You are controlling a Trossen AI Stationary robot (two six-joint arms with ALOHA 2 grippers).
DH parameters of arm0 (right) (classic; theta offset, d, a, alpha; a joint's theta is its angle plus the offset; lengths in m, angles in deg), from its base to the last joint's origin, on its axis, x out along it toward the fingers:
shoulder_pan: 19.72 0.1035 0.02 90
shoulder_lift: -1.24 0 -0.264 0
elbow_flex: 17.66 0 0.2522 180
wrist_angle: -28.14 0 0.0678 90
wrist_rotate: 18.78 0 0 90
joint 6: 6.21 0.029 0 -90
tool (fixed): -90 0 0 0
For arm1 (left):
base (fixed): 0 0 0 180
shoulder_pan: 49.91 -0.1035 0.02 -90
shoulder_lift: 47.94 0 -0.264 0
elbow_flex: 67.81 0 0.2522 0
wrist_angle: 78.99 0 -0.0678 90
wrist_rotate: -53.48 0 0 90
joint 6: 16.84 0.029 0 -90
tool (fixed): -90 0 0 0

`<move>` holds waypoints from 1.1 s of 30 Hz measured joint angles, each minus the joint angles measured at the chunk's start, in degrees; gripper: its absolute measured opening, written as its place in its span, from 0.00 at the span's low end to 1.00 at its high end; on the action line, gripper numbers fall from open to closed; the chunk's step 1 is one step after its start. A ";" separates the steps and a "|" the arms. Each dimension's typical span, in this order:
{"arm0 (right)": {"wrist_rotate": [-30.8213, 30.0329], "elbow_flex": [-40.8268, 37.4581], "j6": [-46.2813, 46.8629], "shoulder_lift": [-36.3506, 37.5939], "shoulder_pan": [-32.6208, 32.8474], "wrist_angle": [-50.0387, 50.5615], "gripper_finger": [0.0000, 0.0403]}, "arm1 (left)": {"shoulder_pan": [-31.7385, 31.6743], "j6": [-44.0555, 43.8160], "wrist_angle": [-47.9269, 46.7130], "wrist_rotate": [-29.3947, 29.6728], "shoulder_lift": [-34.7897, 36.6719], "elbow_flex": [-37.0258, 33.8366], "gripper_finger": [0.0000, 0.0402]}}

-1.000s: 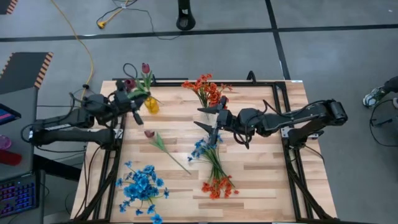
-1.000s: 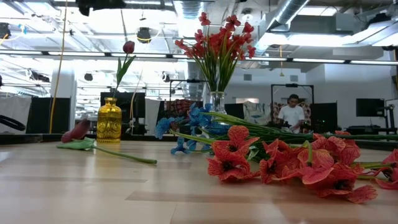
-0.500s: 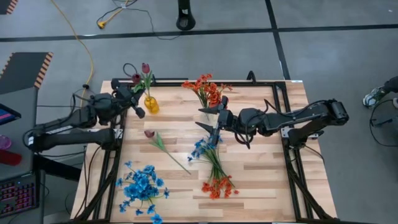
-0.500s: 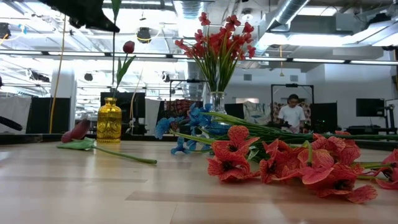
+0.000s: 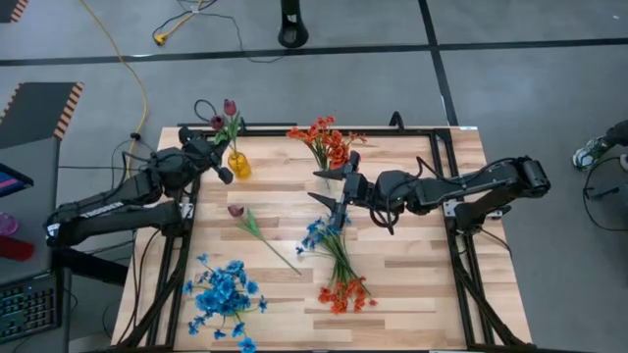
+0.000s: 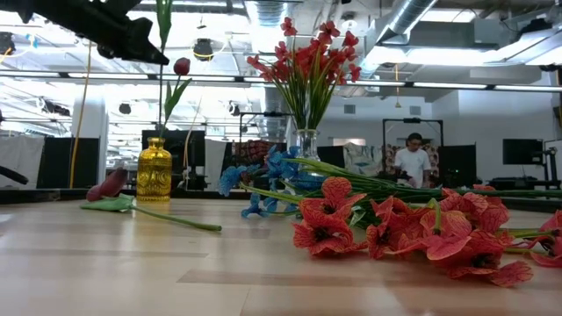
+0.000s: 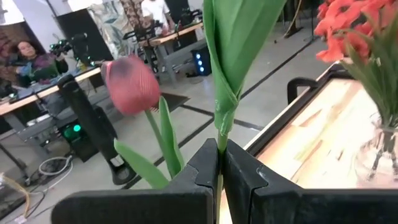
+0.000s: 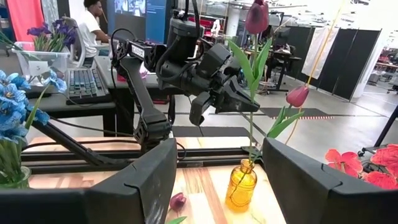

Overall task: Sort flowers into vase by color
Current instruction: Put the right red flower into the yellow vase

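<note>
While the left gripper (image 5: 218, 165) hangs just above and beside the squat amber glass vase (image 5: 239, 165), its fingers (image 7: 205, 168) are pinched tight on the thin green stem of a dark maroon tulip (image 8: 256, 17). That stem runs upright, bud overhead and cut end pointing down, and the end looks already inside the vase mouth. So the whole move comes down to one line: stem tip in that narrow neck, then straight down. A second maroon tulip bud (image 8: 297, 96) already stands in the vase, leaning away, so the neck is partly taken.

In front of the vase, a third maroon tulip (image 5: 236, 211) lies flat on the pale wooden table (image 5: 412, 265), stem trailing away from the vase. Nearer the front edge lies a cluster of bright blue sprigs (image 5: 224, 292). Well to the right of the vase stands a clear glass vase of orange-red sprigs (image 5: 324, 142). Beyond that, the right gripper (image 5: 332, 186) waits with its jaws standing well apart and nothing between them, poised over a loose bundle of blue and orange-red sprigs (image 5: 339, 260).
</note>
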 joint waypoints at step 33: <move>0.02 0.00 0.03 -0.04 -0.01 0.56 0.66 | -4.91 -8.99 2.16 1.60 -0.15 -6.89 0.00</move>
